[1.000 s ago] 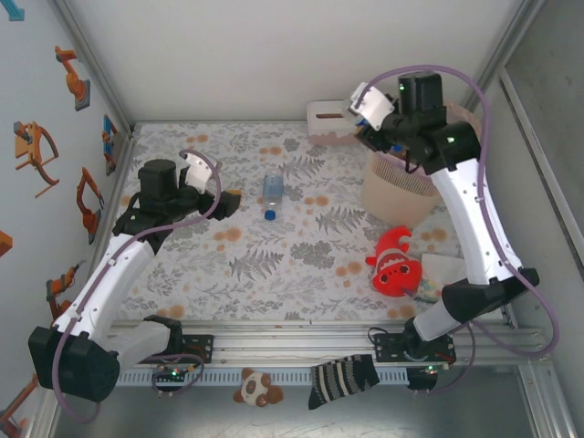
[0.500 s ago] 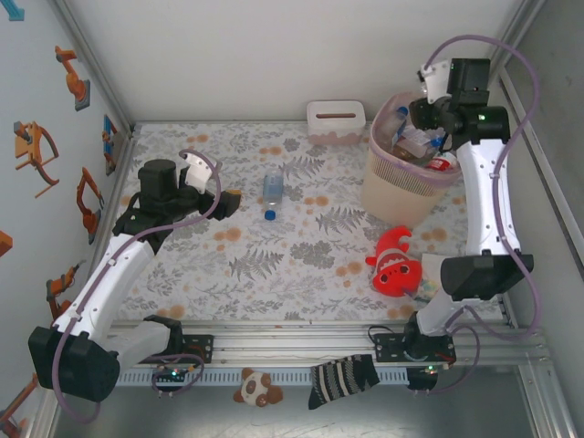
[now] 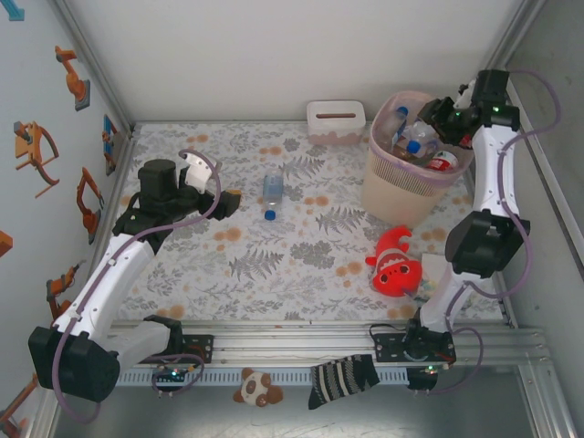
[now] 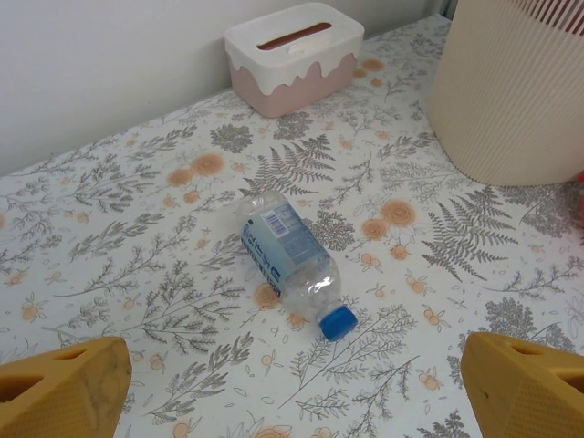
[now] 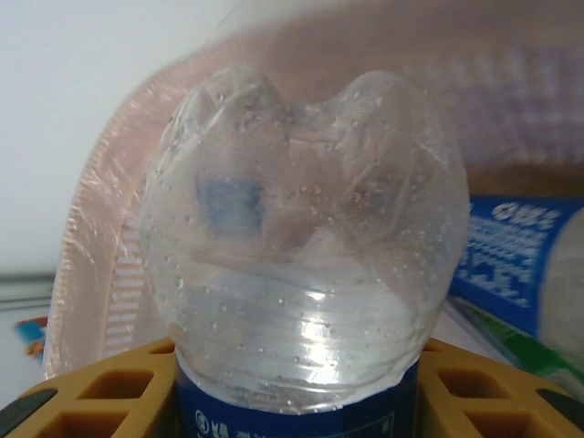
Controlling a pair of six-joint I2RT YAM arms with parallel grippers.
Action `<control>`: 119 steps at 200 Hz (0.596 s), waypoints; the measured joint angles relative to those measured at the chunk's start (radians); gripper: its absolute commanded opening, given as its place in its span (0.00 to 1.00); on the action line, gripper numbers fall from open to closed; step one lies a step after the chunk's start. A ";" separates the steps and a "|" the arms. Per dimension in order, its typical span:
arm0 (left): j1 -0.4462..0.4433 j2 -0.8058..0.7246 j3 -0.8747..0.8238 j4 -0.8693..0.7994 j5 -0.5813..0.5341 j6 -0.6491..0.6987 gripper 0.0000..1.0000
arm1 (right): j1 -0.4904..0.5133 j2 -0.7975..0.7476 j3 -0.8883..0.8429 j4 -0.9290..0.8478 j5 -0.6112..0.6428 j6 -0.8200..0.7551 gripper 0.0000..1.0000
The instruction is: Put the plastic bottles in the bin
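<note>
Plastic bottles [image 3: 415, 146] lie in the bin [image 3: 392, 196], and one clear bottle [image 5: 301, 237] is clamped in my right gripper [image 5: 297, 406] — I'd bring it well over the opening before letting go. A loose bottle [image 4: 287, 260] lies on the table [image 4: 137, 274], my left gripper [image 4: 292, 388] spread wide well away from it.

A plain white back wall [image 3: 274, 55] stands behind a floral-printed tabletop [image 3: 292, 255]; orange stickers [image 3: 36, 155] dot the left wall [image 3: 27, 91].

A robot-testing lab cell: plain white panel walls [image 3: 274, 55] and bare aluminium frame rails [image 3: 292, 332] box in a floral-print tabletop [image 3: 301, 251], and orange robot-arm stickers [image 3: 36, 151] dot the wall well left of the jaws of the left gripper [image 3: 228, 203].
</note>
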 measured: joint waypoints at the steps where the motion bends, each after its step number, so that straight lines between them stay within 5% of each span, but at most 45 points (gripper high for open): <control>1: 0.000 0.000 0.000 0.000 0.000 0.000 0.93 | 0.000 0.001 -0.001 0.000 -0.003 0.002 0.47; 119: 0.003 0.000 0.000 0.000 0.000 0.000 0.93 | 0.003 -0.003 -0.064 0.115 -0.114 0.098 0.73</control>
